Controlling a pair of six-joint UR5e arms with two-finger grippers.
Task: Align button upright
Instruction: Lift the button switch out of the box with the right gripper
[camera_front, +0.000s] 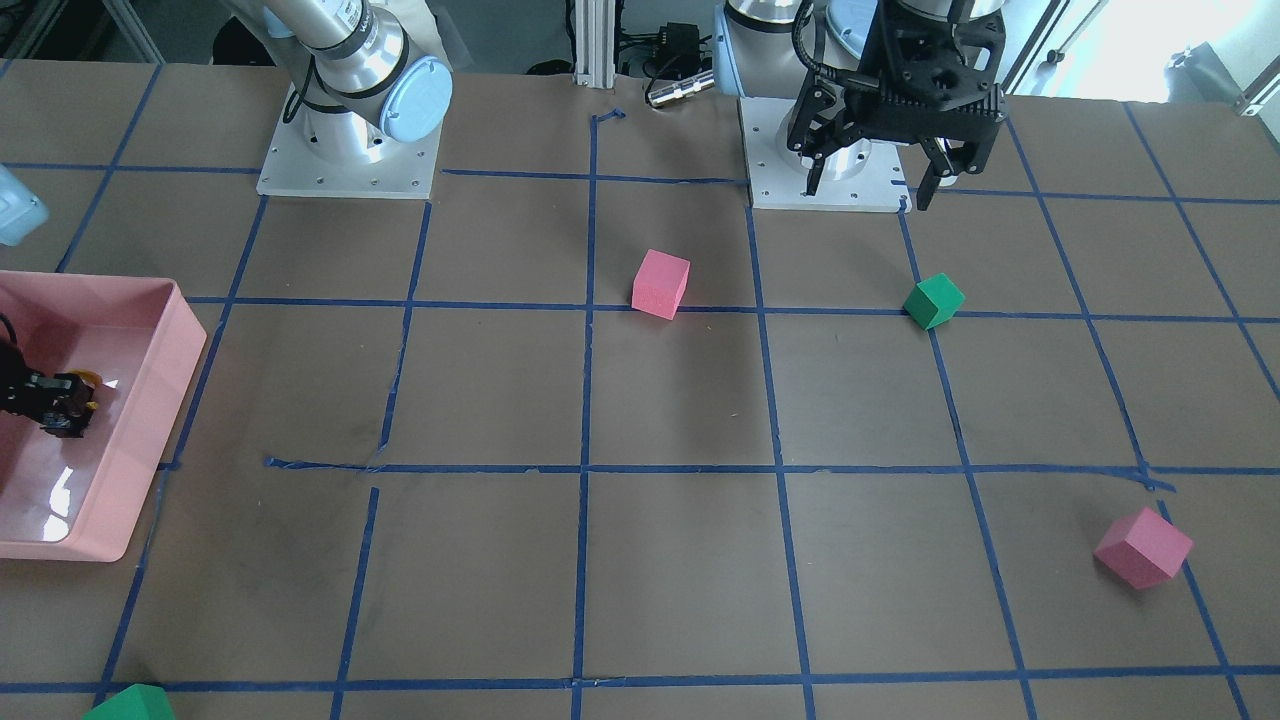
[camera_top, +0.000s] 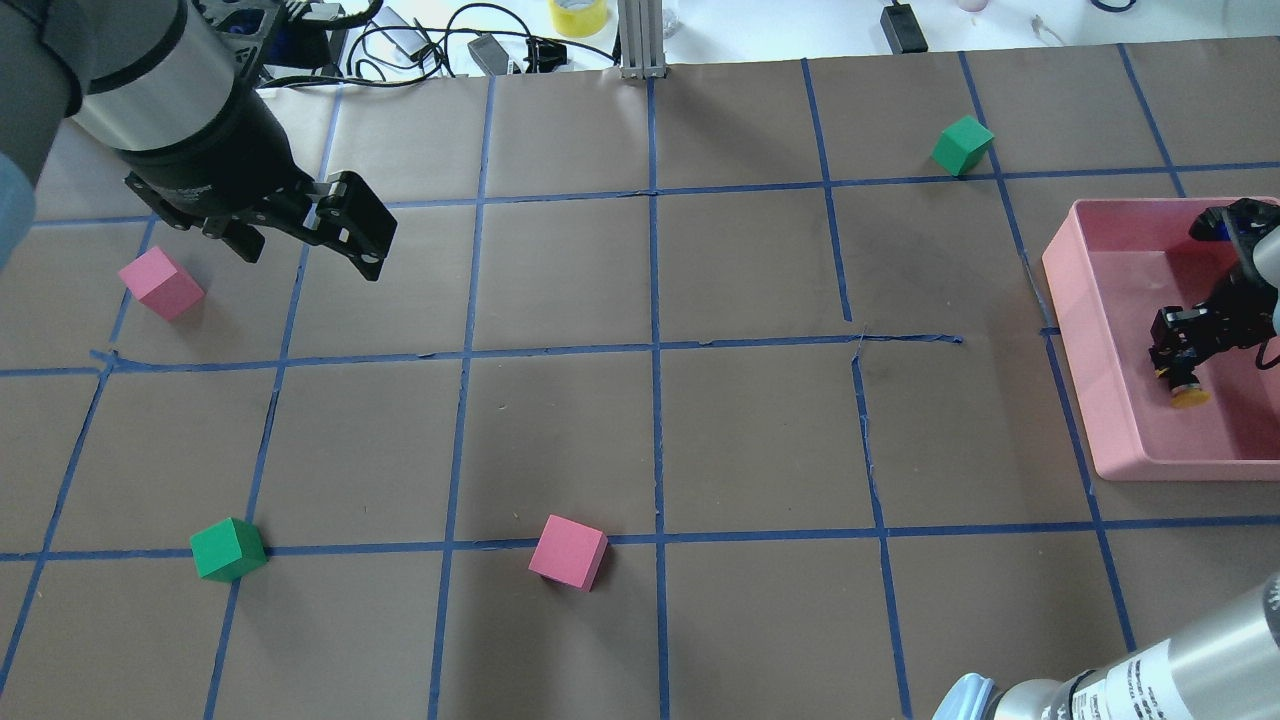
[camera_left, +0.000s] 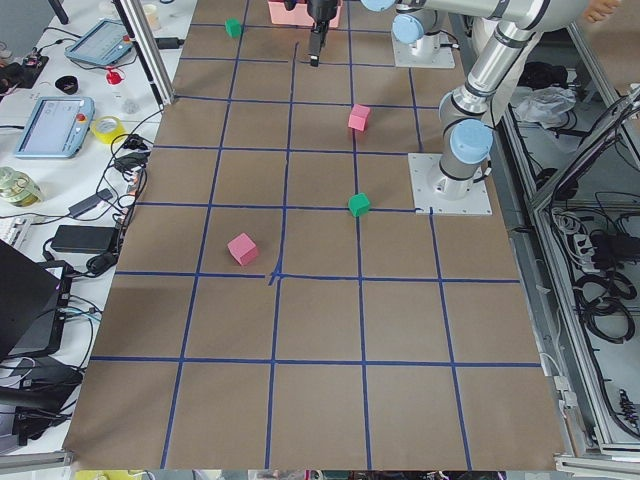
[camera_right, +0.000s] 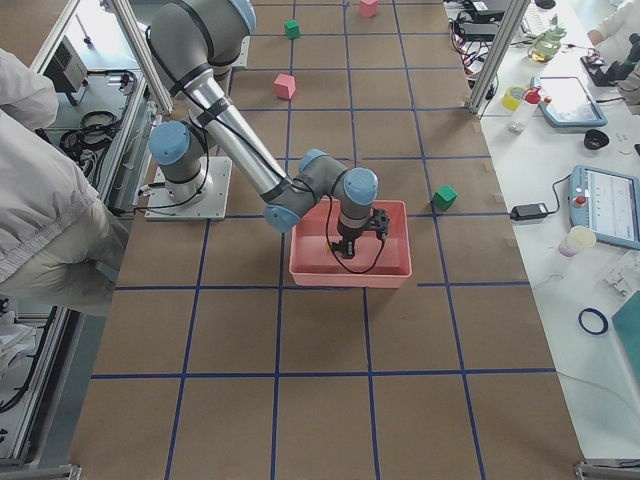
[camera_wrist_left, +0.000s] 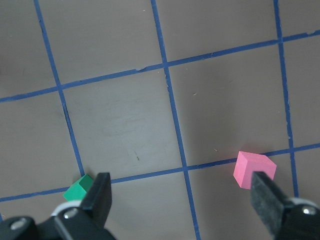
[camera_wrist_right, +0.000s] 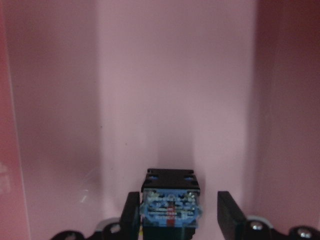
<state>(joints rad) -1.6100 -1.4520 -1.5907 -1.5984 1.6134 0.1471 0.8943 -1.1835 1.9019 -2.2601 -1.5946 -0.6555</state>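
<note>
**Button** (camera_top: 1190, 396): tiny switch with a round yellow cap, black neck and blocky base with a blue-grey terminal face. It lies on the floor of the tray (camera_top: 1080, 330), between the fingers of the right tool (camera_wrist_right: 178, 202).

**Right tool:** spread. One finger is close against the base and a clear gap shows at the other, so it brackets the button without pinching. The base end faces the wrist camera, likely lined up for a grip across the flat base sides. Whether the button stands true, cannot tell.

**Tray:** pink, glossy moulded plastic with rounded corners. Its walls likely stop the part rolling off.

**Left tool** (camera_wrist_left: 182, 200): wide apart and empty, above a pink cube (camera_wrist_left: 254, 170) and a green cube (camera_wrist_left: 80, 187), well away from the tray.

**Counter** (camera_front: 680, 560): matte brown paper with a blue tape grid.
</note>
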